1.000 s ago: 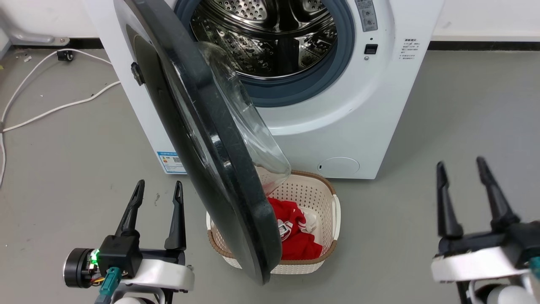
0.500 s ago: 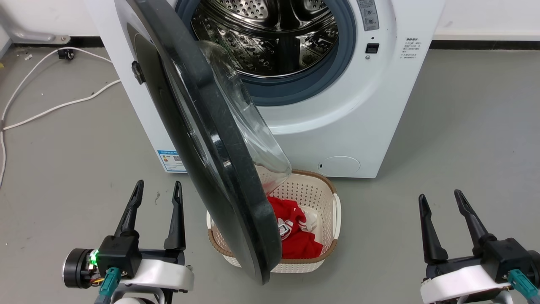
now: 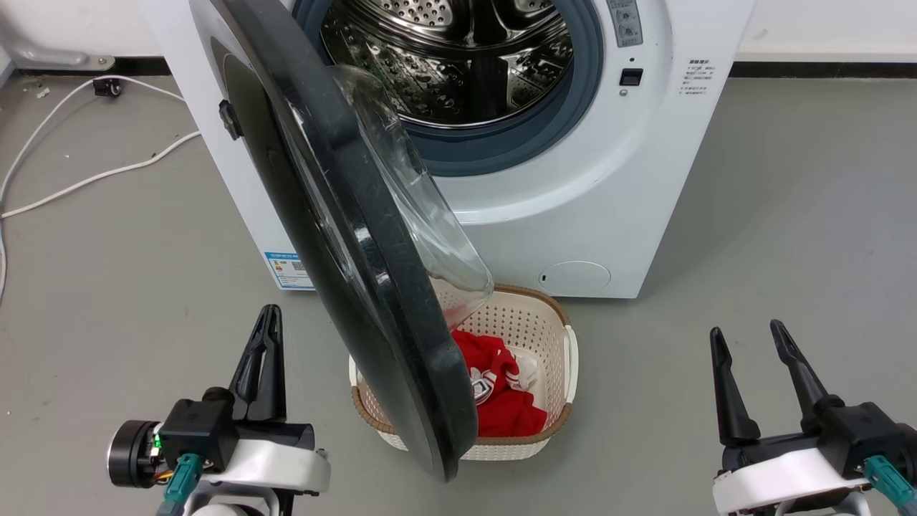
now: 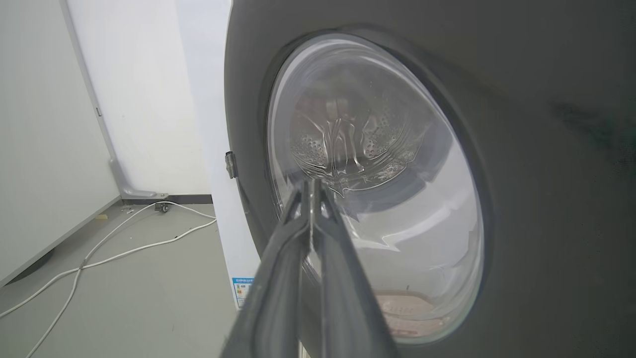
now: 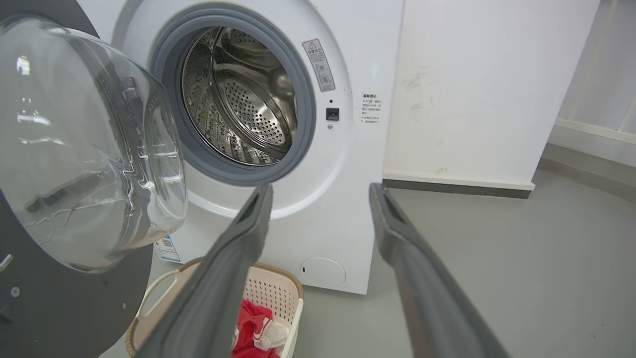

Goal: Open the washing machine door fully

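The white washing machine [image 3: 609,201] stands ahead with its steel drum [image 3: 458,64] exposed. The washing machine door [image 3: 358,272], a black disc with a clear glass bowl, is swung out towards me, hinged on the left. My left gripper [image 3: 270,315] is shut on nothing, low and left of the door's outer face. In the left wrist view the shut left gripper [image 4: 310,185] points at the door [image 4: 536,209] and its glass; I cannot tell whether it touches. My right gripper [image 3: 746,331] stands open at the lower right, well away from the door. In the right wrist view the open right gripper [image 5: 320,190] faces the machine [image 5: 348,164], with the door's [image 5: 84,149] inner side at left.
A cream perforated basket [image 3: 534,326] holding red clothing [image 3: 501,405] sits on the floor under the door, in front of the machine. White cables [image 3: 71,186] trail across the grey floor at the far left. A white wall [image 5: 477,89] runs right of the machine.
My left gripper's fingers have come together from open to shut. The right gripper dropped lower and inward a second ago and has since stayed open. The door has not visibly moved.
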You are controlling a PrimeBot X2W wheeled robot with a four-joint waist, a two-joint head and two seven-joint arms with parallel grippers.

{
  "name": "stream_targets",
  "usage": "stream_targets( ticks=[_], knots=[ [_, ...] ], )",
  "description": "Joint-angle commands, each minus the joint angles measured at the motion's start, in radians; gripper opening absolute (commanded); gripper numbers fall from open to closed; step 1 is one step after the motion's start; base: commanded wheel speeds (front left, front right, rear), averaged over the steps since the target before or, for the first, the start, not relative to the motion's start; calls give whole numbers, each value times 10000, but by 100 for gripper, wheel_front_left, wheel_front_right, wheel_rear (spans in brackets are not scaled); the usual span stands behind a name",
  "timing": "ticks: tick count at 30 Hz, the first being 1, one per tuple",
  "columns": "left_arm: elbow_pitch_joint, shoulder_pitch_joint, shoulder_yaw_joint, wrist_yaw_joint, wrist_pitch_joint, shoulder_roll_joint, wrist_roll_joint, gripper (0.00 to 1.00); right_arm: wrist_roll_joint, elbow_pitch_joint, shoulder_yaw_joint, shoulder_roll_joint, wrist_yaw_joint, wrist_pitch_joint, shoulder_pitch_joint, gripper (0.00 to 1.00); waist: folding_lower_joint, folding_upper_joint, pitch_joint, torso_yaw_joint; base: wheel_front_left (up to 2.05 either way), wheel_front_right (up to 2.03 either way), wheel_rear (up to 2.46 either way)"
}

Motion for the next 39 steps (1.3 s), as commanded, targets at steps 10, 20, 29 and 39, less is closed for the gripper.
stream_targets(
  ticks=[10,20,29,39],
  knots=[
    [-2222,-544,33,60,-22,2,45,0,176,75,23,28,-7,-15,-101,100,0,-1,20,16,0,0,0],
    [-5929,-1337,-405,-104,-14,7,442,0,262,187,38,29,-7,-15,-206,100,0,-1,19,-2,0,0,0],
    [-5886,-885,-2922,-561,-14,308,174,0,435,302,85,27,-7,-15,-211,100,0,-1,28,-48,0,0,0],
    [-2962,895,-5044,-643,11,1208,-802,0,621,486,131,26,-7,-15,-151,100,0,-1,-5,-92,0,0,0]
  ],
)
